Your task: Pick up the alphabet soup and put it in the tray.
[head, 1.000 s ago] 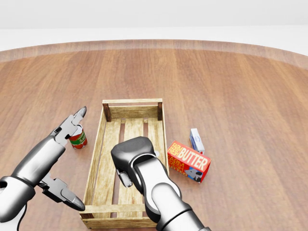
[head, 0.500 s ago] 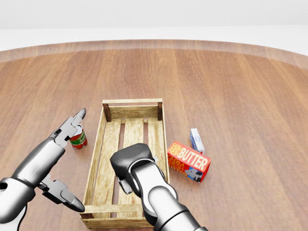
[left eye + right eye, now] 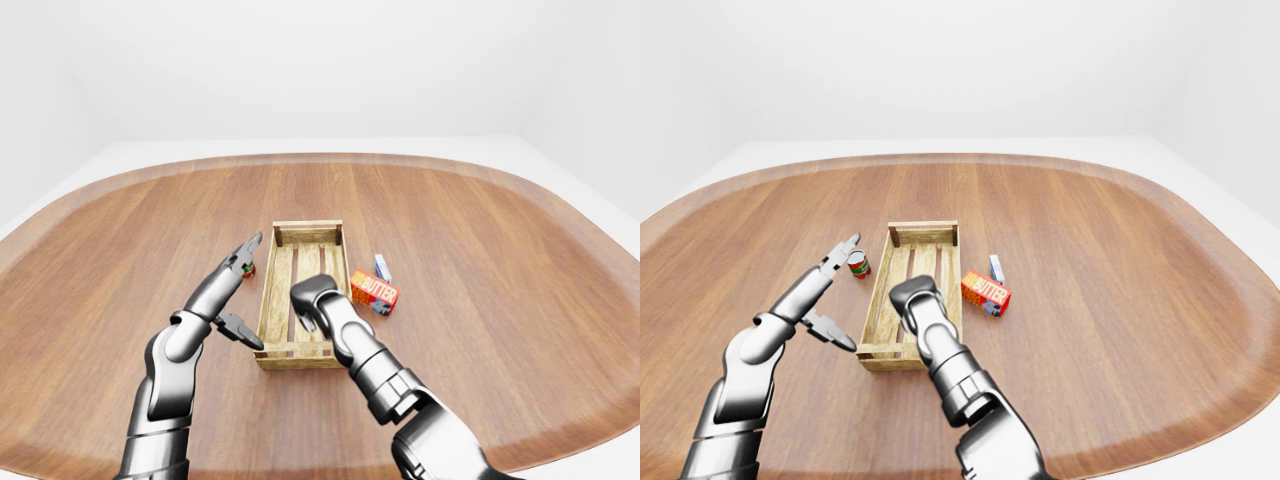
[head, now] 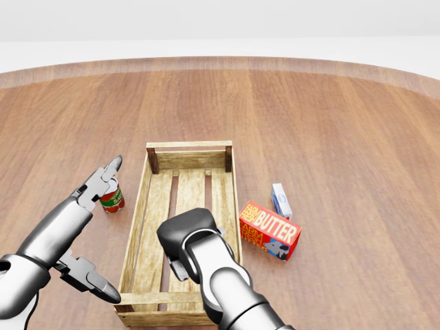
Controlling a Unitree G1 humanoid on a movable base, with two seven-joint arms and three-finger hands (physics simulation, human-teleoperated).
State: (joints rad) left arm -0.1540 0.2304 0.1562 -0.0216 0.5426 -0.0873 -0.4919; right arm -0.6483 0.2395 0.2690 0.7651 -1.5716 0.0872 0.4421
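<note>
Soup (image 4: 111, 198): upright on the worktop (image 4: 344, 137), just left of the tray's left wall in the head view; partly hidden behind the left fingertips.
Left hand (image 4: 86, 227): fingers spread wide, holding nothing; upper fingers (image 4: 106, 172) overlap the can's top in the head view, contact unclear.
Tray (image 4: 137, 227): slatted wooden crate, nothing inside.
Right hand (image 4: 187, 237): over the tray's near end; finger state cannot be told.
Butter (image 4: 269, 230): red box right of the tray.
Small box (image 4: 280, 201): white-blue, just above the butter.

desk (image 4: 330, 117): polished brown wood, grain seen, soft sheen | tray (image 4: 140, 220): rough pale slatted wood, matt | butter box (image 4: 270, 230): printed red card | left hand (image 4: 86, 227): smooth grey metal, dark fingertips
</note>
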